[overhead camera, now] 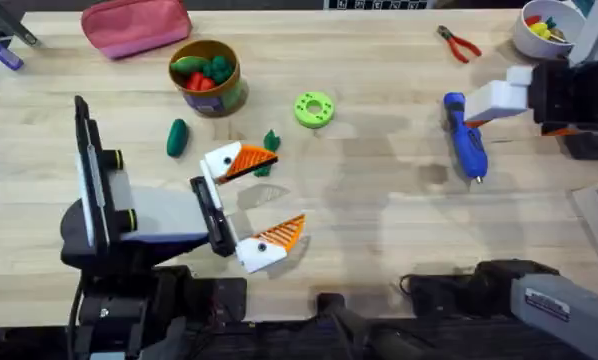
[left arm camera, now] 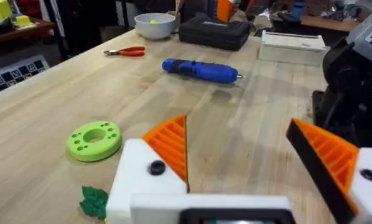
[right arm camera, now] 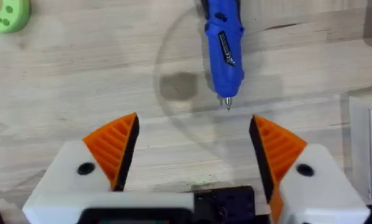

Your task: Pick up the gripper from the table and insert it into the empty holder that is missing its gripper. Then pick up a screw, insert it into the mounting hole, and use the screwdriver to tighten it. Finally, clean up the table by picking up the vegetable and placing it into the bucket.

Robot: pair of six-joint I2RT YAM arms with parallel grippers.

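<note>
On table's far left, bucket [overhead camera: 207, 76] holds red, green vegetables; left hand [overhead camera: 254, 200] open, right hand [right arm camera: 192, 152] open above screwdriver [right arm camera: 224, 43].

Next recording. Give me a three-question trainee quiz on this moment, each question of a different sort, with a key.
1. True or false: the blue pen-shaped electric screwdriver lies on the wooden table, held by neither gripper.
2. What sits in the small round bucket with the yellow-orange rim? A) pliers B) red and green toy vegetables C) screws
3. Fill in: beyond the right gripper, the screwdriver's metal tip points ____ the open fingers.

Key: 1 true. 2 B. 3 toward.
</note>
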